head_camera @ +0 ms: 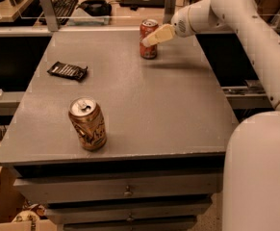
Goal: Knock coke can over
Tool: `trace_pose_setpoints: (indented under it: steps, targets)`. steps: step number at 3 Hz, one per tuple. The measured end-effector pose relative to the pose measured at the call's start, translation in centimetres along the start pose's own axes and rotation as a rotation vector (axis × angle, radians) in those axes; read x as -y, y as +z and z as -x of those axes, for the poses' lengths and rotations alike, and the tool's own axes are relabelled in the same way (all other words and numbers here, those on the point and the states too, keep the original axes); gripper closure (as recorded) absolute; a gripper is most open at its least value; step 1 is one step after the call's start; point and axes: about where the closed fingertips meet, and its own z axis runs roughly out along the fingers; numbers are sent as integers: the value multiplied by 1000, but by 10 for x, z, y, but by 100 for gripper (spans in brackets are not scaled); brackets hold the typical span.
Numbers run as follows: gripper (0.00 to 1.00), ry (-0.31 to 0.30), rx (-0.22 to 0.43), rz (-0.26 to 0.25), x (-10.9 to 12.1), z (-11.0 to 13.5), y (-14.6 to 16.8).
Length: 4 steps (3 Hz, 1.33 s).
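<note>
The coke can (147, 38), red with white lettering and a silver top, stands upright near the far edge of the grey table (130, 95). My gripper (149, 38) reaches in from the right on the white arm, and its cream-coloured tip is in front of the can, at about mid-height, seemingly touching it. The arm's white casing fills the right side of the view.
A gold-brown can (87, 123) stands upright near the table's front left. A dark flat packet (67, 70) lies at the left. Behind the table is a desk with a keyboard (62, 5) and other gear. Drawers sit under the table top.
</note>
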Motion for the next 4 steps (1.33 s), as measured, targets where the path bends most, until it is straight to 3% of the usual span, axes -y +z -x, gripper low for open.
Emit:
trace_pose_setpoints:
  steps: [1,2,4]
  targets:
    - [0,30,40,44,-10,6,22]
    - [10,39,65,62,-14,7,29]
    - [56,-30,99,119,-28,27,10]
